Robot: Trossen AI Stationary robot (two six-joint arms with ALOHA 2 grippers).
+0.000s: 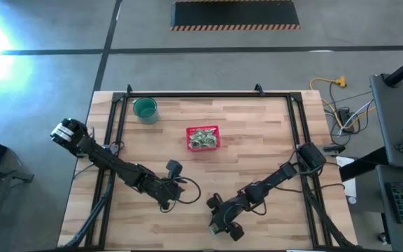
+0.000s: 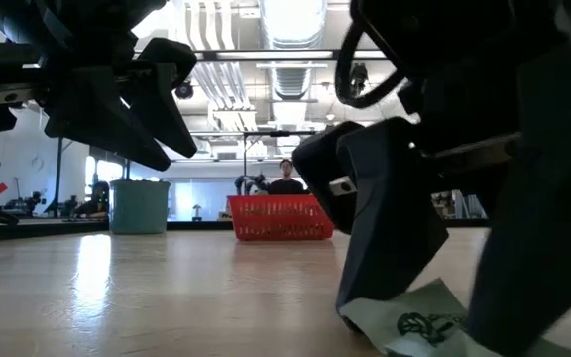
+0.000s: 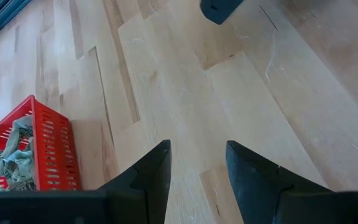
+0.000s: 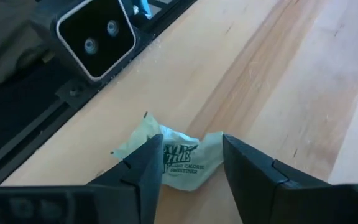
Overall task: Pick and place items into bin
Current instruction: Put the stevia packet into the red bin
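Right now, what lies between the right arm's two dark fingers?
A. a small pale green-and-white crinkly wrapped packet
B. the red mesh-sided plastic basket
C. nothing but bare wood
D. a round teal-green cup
A: the right gripper straddles a small pale green-and-white crinkly wrapped packet lying on the wooden table.

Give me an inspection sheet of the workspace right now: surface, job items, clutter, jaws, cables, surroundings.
Surface: pale wooden table, bare over most of its top.
Job's things: red basket at centre-back, filled with green-and-white packets; one loose packet on the near edge.
Clutter: teal cup near the back-left corner.
Grippers: right gripper down at the loose packet, jaws either side of it, not yet shut on it; left gripper over bare wood, jaws apart, empty.
Cables: yellow and dark leads on the floor off the right side.
Surroundings: a person behind the basket.
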